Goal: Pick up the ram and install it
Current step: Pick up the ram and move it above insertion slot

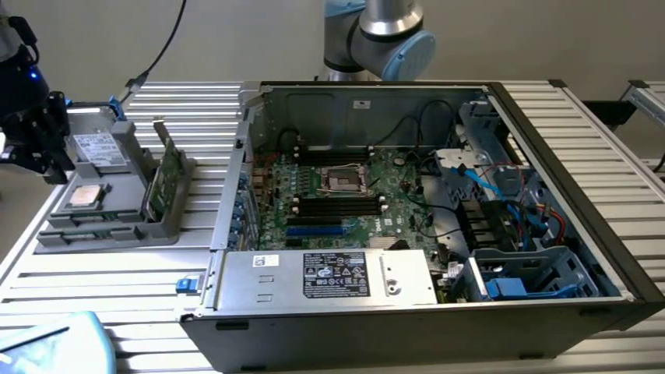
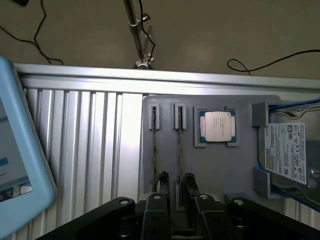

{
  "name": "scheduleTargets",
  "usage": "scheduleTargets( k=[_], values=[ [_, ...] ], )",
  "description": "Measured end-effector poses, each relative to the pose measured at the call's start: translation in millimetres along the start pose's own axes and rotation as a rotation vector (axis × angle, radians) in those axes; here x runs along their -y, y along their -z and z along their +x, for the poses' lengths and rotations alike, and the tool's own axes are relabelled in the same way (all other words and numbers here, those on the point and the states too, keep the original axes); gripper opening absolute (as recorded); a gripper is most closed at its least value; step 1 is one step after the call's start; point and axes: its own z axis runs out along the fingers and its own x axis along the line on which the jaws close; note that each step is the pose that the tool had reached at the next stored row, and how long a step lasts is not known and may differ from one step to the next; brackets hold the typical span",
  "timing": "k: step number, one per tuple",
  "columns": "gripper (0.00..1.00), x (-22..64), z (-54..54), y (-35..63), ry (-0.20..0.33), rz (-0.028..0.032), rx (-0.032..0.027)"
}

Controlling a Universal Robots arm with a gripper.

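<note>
The gripper (image 2: pixel 176 183) hangs over the near end of the grey holder (image 2: pixel 165 107) with its jaws standing apart. The ram (image 2: pixel 179 150) stands on edge in its groove and runs in between the two black fingers (image 2: pixel 189 181). Whether a pad touches it I cannot tell. It sits seated in the holder, not lifted.

A second stick (image 2: pixel 154 147) stands parallel in the next groove, just outside one finger, on the side away from the CPU (image 2: pixel 218 126). The CPU lies flat in a square pocket just beside the far end of the ram's groove. Past it a hard drive (image 2: pixel 289 156) rests label up in the holder's end bay.

The holder sits on the slatted table (image 2: pixel 85 150), its far end close to the table's edge. Bare slats lie between the holder and a blue-rimmed panel (image 2: pixel 22 170).

In the exterior view the holder lies on the exterior view's left, just beside the open case (image 1: pixel 582 156). The case's top is off, so the motherboard (image 1: pixel 390 199) lies exposed. Long black slots (image 1: pixel 338 206) run on both sides of the square silver socket (image 1: pixel 343 181). A power supply (image 1: pixel 327 276) fills the near corner, and blue cables (image 1: pixel 509 191) crowd the bay on the exterior view's right. The arm (image 1: pixel 379 35) rises behind the case.
</note>
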Motion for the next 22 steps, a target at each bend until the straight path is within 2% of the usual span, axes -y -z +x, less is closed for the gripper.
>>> scheduleTargets(
  k=[2, 3, 22],
  values=[
    [0.27, 0.0, 0.0, 0.0, 0.0, 0.0, 0.0],
    [0.34, 0.0, 0.0, -0.2, 0.0, -0.0001, -0.0001],
    [0.34, 2.7, 8.9, -33.3, 0.019, -0.0005, -0.002]
  ],
)
